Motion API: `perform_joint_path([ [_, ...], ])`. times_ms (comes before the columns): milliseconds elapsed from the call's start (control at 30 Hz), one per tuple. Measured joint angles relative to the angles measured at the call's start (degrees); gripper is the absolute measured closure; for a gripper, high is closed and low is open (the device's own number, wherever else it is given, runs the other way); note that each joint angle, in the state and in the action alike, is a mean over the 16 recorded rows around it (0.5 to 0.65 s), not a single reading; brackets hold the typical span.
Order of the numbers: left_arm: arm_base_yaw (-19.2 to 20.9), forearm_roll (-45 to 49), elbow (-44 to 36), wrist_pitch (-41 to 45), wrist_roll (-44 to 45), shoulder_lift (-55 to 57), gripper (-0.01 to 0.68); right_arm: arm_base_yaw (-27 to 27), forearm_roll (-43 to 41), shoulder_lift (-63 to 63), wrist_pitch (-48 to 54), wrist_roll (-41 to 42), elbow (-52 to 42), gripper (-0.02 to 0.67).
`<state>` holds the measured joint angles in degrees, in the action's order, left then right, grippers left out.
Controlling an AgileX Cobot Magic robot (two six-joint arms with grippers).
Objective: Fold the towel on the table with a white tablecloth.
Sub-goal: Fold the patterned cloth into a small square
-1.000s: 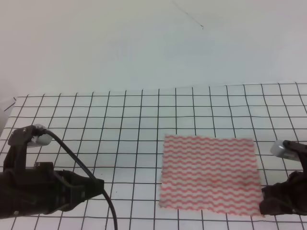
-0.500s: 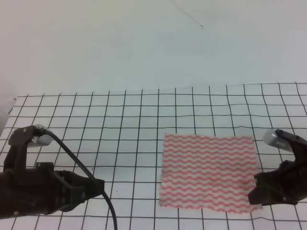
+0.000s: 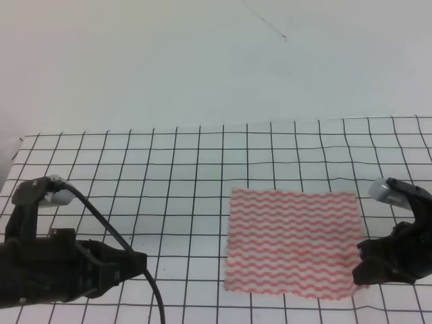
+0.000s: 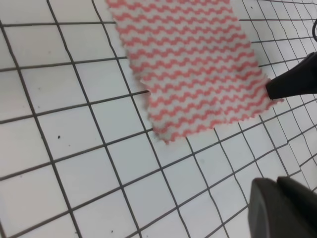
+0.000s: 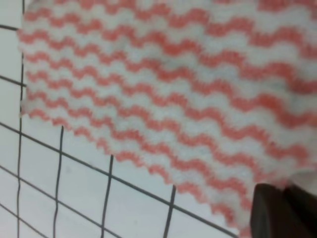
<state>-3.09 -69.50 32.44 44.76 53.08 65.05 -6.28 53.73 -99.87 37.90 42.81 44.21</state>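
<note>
Towel [image 3: 291,243] corner hidden under right end effector [image 3: 361,270]

The left gripper [image 3: 138,262] is held low and forward. The right gripper [image 3: 359,273] is angled inward, its jaws' state unclear.

Both arms are matte black, blocky and angular. The left arm [image 3: 61,266] carries a small silver-grey cylinder on a black bracket near the table's left edge, and a thick black cable [image 3: 118,246] loops from it. The right arm [image 3: 398,253] carries a matching silver-grey cylinder.
</note>
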Motion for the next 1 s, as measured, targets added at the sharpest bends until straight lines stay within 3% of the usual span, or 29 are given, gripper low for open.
perform_joint_path([
  [1000, 0.0, -0.92, 0.0, -0.01, 1.89, 0.0, 0.671, 0.3, 3.84, -9.9, -6.69, 0.99, 15.69, 0.648],
])
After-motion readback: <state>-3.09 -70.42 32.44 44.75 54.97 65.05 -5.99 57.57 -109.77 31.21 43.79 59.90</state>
